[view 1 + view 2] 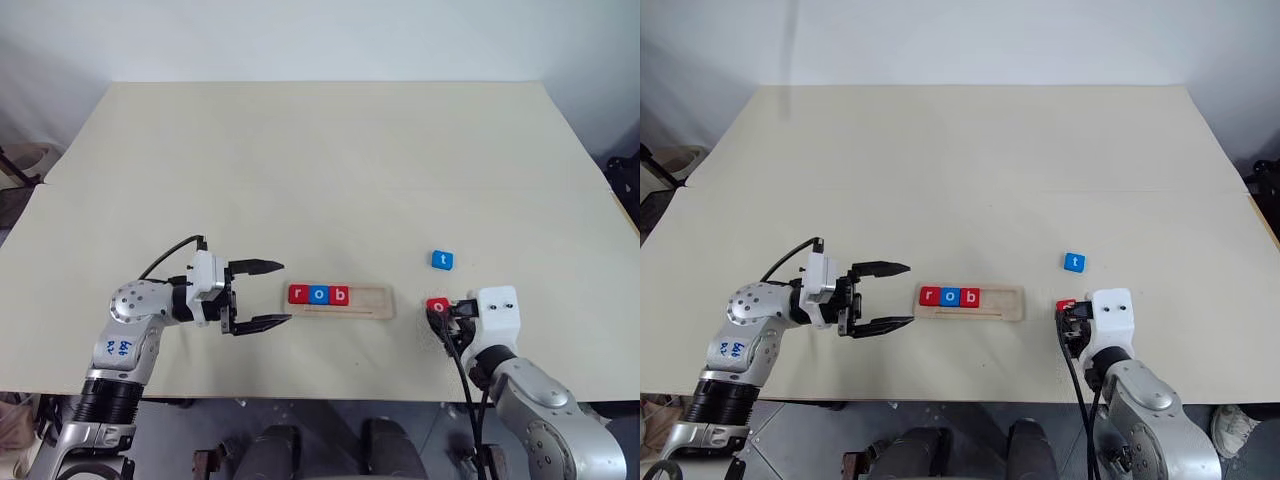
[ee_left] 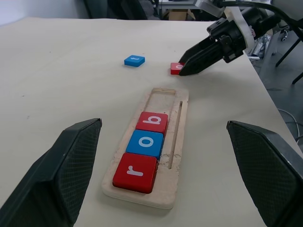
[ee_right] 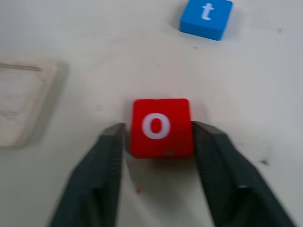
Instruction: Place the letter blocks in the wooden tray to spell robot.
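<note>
The wooden tray (image 3: pixel 21 101) is cut off at the right wrist view's edge.

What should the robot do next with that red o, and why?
Probably close the right gripper on the red o block and lift it: its jaws flank the block on the table, and the wooden tray holds only r, o, b.

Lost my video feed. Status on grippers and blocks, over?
Left gripper open, empty, beside long pale wooden tray. Right gripper straddling red square o block; grip unconfirmed. Tray reads r-o-b. Blue square t block loose on table.
</note>
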